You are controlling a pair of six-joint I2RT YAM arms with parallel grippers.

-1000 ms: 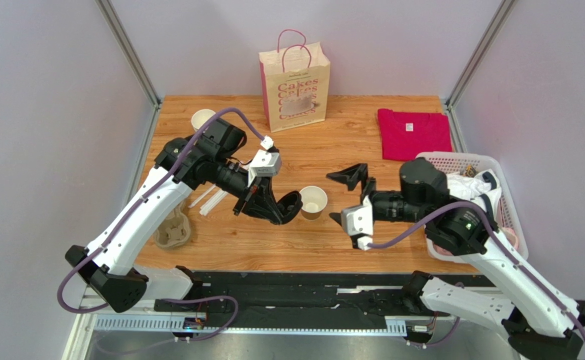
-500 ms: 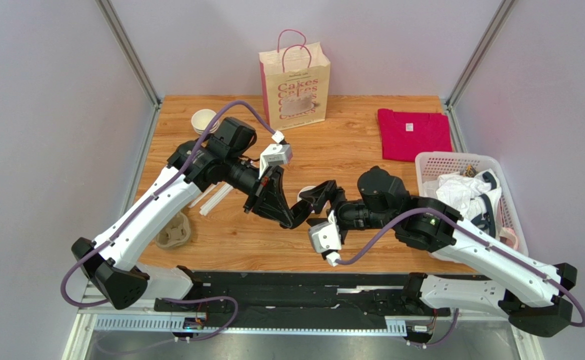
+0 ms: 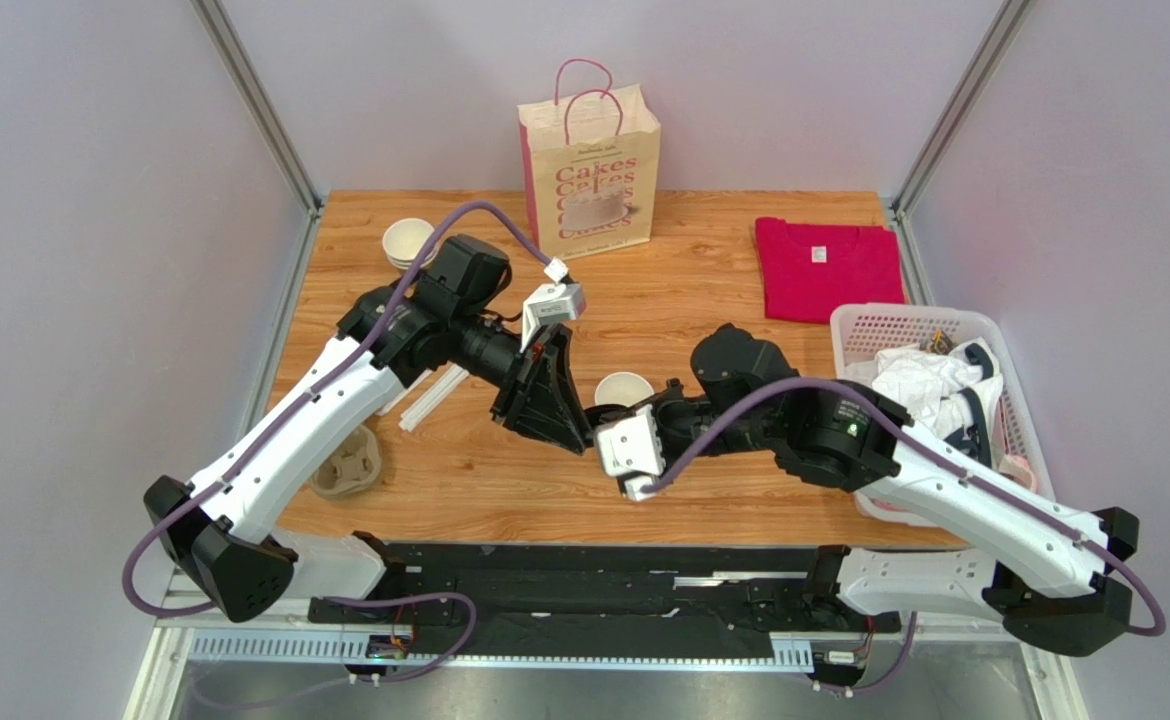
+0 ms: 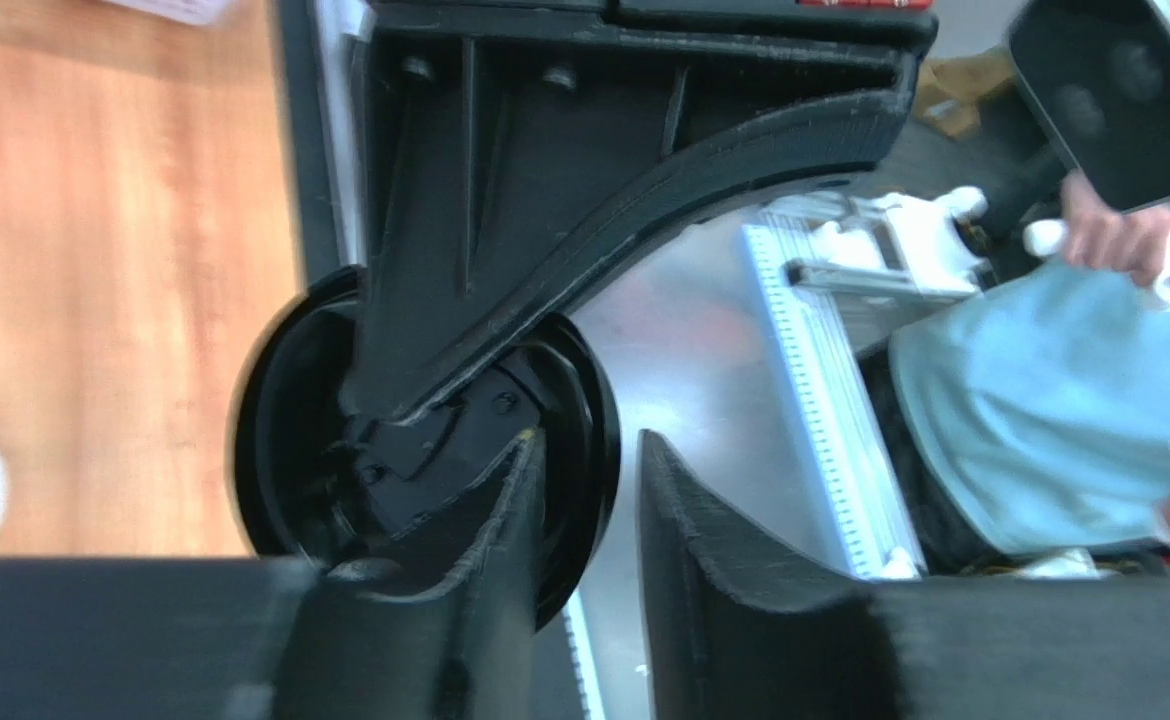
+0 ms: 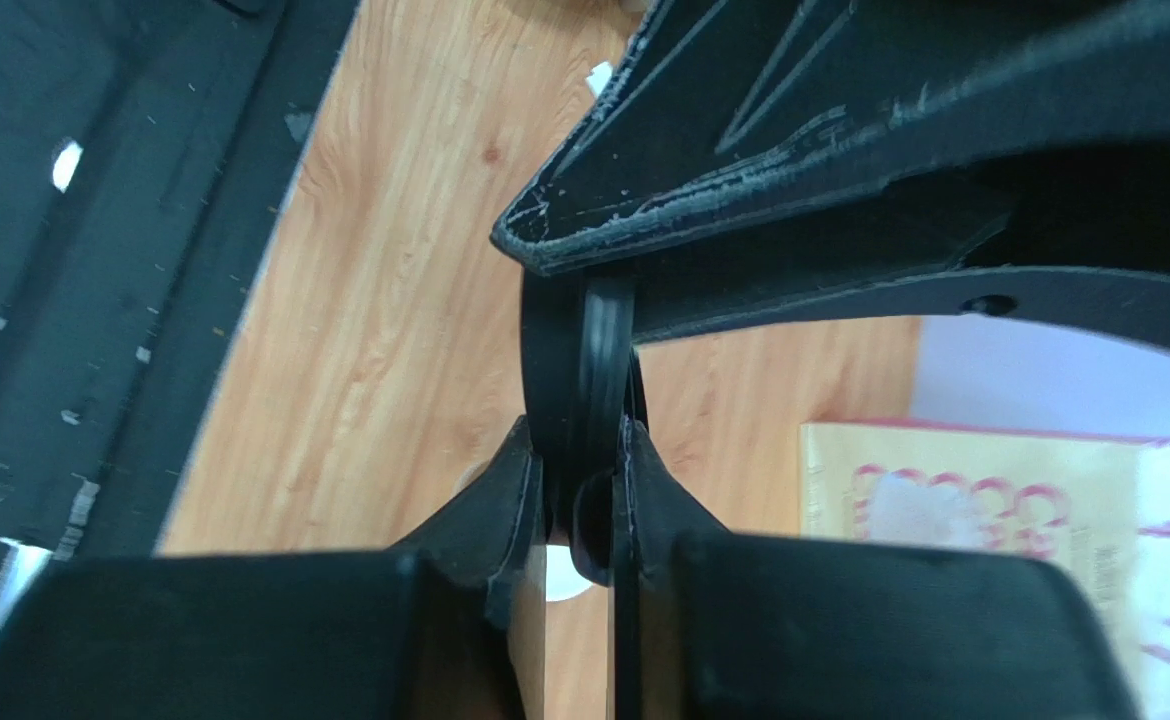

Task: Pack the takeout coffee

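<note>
ok so both arms meet mid-table. The right gripper (image 5: 576, 435) has its fingers squeezed onto the rim of the black lid (image 4: 283, 450); its wrist cam shows the lid edge-on, pinched tight between the two pads. The left gripper (image 4: 591, 450) is right up against the same lid, but its fingers stand apart with a clear gap between them. One fingertip sits in front of the lid's face and nothing is clamped, so only the right one is holding it.

The brown cup (image 3: 626, 393) stands uncovered on the wooden table (image 3: 696, 300), white inside showing, just behind the two grippers. From the top cam the grippers and lid cover its near side, so only the far part of the rim is visible.

Other stuff around:
- cream paper bag (image 3: 588, 165) with pink handles, upright at the far edge
- second pale cup (image 3: 406, 240) far left, almost fully in view behind the left arm
- white sticks (image 3: 423, 399) lying under the left arm
- light brown pulp carrier (image 3: 346, 462) near the left edge
- red shirt (image 3: 829, 267) lying flat, far right
- white basket (image 3: 922, 320) full of clothes, with the right arm crossing in front of it
</note>
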